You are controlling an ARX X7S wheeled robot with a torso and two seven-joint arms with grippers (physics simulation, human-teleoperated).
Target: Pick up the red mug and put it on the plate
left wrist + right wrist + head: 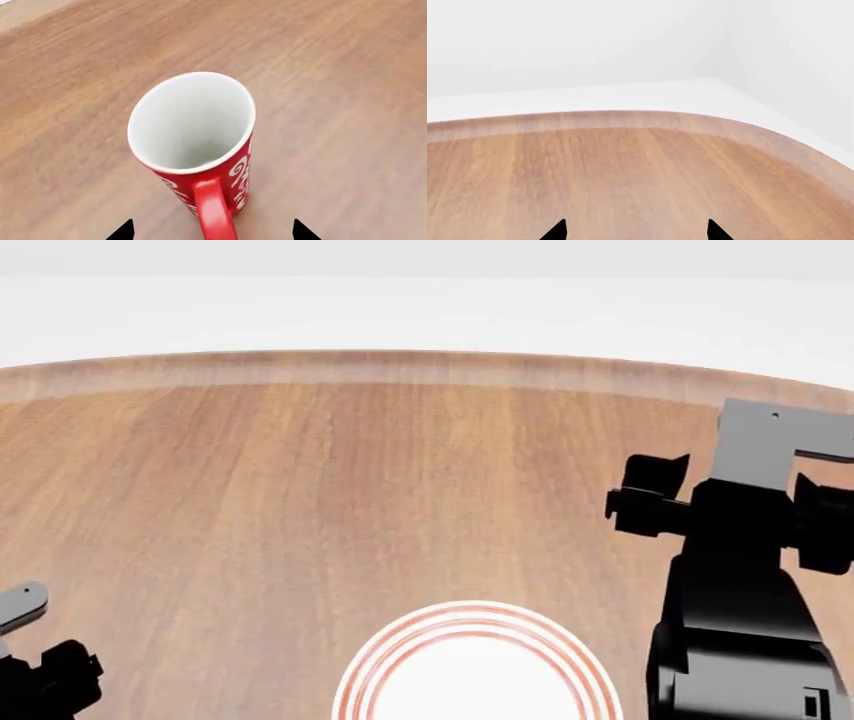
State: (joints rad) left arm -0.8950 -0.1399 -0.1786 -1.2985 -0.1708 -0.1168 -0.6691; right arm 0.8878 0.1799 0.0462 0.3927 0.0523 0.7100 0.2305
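In the left wrist view the left gripper [213, 231] has its two black fingertips [124, 231] spread wide with nothing held, the handle of the upright red mug [193, 145] lying between them untouched, the mug standing on the wooden table [347, 75]. The right gripper [635, 231] is likewise spread and empty, facing bare tabletop and the table's far curved edge. In the head view the plate [477, 665] lies at the table's near edge between the arms, apart from both grippers
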